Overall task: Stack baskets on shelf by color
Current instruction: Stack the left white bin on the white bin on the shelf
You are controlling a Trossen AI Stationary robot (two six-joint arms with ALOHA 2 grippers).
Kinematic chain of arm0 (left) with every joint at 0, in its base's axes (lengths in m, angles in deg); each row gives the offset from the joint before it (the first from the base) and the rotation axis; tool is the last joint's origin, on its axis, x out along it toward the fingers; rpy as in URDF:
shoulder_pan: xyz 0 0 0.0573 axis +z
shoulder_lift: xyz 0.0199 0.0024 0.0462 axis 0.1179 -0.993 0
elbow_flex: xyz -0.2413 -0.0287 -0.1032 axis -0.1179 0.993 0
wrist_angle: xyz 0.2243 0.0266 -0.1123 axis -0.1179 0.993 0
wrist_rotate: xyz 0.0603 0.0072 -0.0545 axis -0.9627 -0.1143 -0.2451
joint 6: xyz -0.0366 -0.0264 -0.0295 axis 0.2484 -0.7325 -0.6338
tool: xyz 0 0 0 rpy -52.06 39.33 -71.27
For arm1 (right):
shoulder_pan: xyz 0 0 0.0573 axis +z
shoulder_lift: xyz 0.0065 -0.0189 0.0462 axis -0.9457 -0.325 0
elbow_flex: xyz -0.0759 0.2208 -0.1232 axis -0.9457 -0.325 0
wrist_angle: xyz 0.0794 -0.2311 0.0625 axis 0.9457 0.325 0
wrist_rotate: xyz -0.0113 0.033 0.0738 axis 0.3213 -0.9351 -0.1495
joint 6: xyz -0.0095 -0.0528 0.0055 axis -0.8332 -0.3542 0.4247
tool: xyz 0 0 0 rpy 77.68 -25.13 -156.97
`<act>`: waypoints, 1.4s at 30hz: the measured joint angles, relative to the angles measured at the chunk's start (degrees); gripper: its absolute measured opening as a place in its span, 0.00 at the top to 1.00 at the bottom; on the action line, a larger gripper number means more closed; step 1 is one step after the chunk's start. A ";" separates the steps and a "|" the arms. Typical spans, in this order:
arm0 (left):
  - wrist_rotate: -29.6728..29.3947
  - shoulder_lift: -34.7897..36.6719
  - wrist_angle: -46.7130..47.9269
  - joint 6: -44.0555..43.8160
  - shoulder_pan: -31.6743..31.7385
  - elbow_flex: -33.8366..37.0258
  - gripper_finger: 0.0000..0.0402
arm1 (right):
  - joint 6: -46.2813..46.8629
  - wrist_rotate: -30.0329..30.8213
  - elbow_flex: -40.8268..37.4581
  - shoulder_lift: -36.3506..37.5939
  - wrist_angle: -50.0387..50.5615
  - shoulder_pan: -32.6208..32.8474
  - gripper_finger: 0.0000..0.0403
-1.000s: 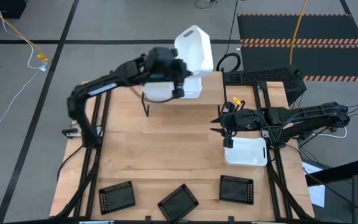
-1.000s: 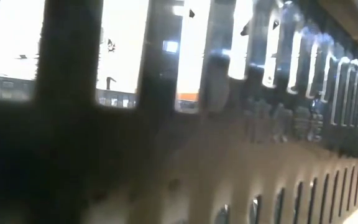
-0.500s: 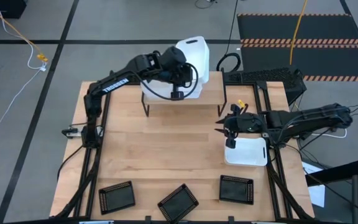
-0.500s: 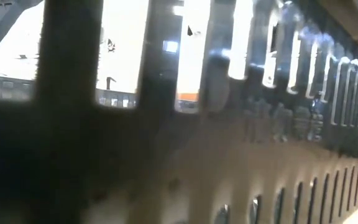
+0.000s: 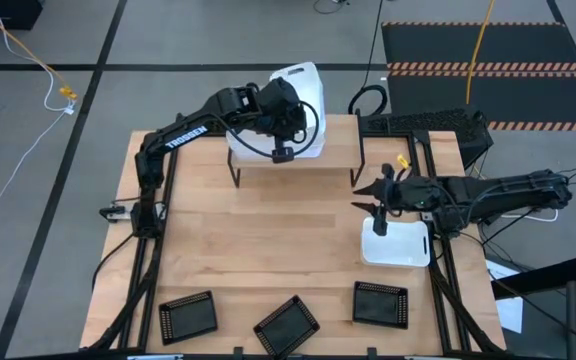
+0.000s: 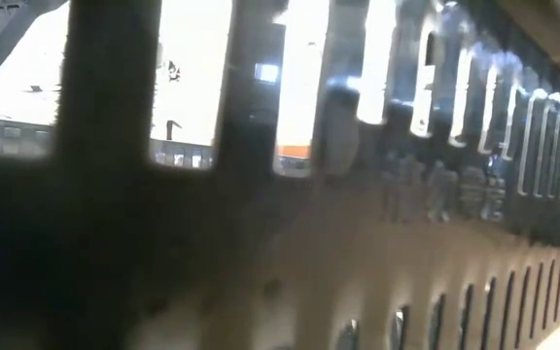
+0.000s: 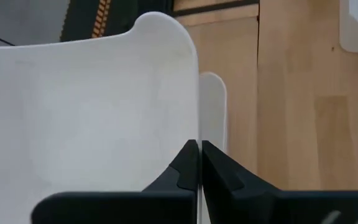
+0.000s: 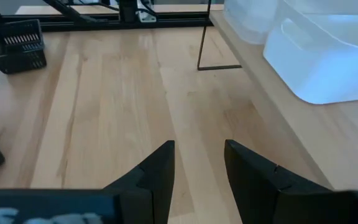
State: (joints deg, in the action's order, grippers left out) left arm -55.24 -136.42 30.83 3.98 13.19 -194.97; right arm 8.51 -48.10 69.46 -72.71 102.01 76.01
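Shelf (image 5: 343, 150): low light-wood riser, thin black legs, at table's far edge. White basket (image 5: 303, 85) tilted above white ones on shelf. Another white basket (image 5: 400, 245) flat, in front of shelf's right end. Three black mesh baskets (image 5: 286, 324) in a row, well in front of shelf.

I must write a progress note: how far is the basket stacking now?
Partly done. Some pale baskets already sit on the shelf. In hand: the left gripper pinches a white basket by its wall, over the shelf. Left: one white basket on the table near the open right gripper, and three black baskets along the front edge, untouched.
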 joint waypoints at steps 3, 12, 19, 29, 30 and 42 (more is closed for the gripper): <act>-0.19 0.00 0.99 -0.27 0.00 0.02 0.95 | 0.06 0.00 -0.02 0.19 -0.02 0.00 0.67; -0.01 0.00 2.32 -1.73 -0.14 0.07 0.97 | 0.52 -0.02 -0.02 0.10 0.00 0.00 0.67; -0.78 0.00 2.13 -6.57 -0.33 0.07 0.85 | 0.39 -0.02 -0.02 0.10 0.00 0.00 0.67; -0.67 0.05 -0.80 -6.19 -1.50 0.09 0.62 | -0.37 -0.04 -0.02 0.08 -1.22 0.00 0.67; -0.65 0.07 -1.08 -5.42 -1.70 0.09 0.60 | -0.37 -0.04 -0.02 0.08 -1.22 0.00 0.67; -1.55 0.11 -2.44 -1.30 -2.05 7.86 0.58 | -0.37 -0.13 0.00 0.08 -0.98 0.00 0.67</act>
State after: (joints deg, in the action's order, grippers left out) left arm -56.79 -136.32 28.39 2.68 11.14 -187.11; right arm 8.14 -48.23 69.46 -72.63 101.03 76.01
